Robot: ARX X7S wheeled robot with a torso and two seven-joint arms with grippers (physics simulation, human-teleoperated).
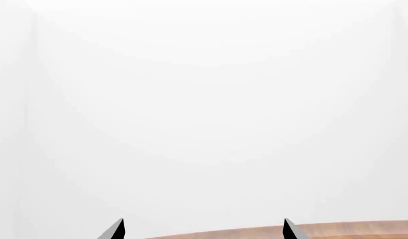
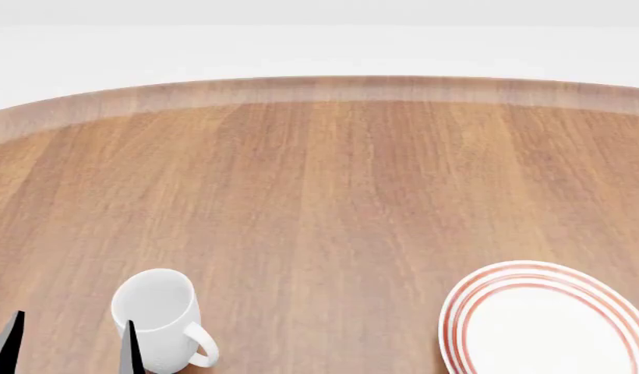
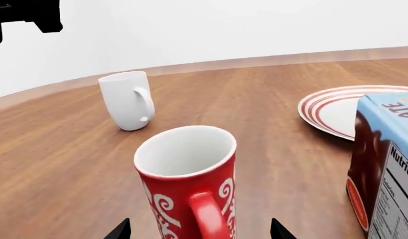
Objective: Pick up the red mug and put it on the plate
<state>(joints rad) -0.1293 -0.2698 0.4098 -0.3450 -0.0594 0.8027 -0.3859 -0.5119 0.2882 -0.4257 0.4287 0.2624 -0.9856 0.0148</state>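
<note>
The red mug (image 3: 187, 184), with its white ornamental pattern and white inside, stands upright on the wooden table in the right wrist view, handle turned toward the camera. My right gripper (image 3: 199, 231) is open; its two dark fingertips (image 3: 121, 230) straddle the mug's lower body with a gap on each side. The plate (image 3: 323, 112), white with red rings, lies beyond and to the side; it also shows at the head view's lower right (image 2: 475, 304). My left gripper (image 2: 68, 347) is open with nothing in it, raised above the table. The red mug is out of the head view.
A plain white mug (image 2: 158, 315) stands at the lower left of the head view, its handle toward the plate; the same white mug (image 3: 128, 99) shows behind the red one. A blue and brown carton (image 3: 386, 164) stands close beside the red mug. The left wrist view holds only white wall and the table edge (image 1: 323, 230).
</note>
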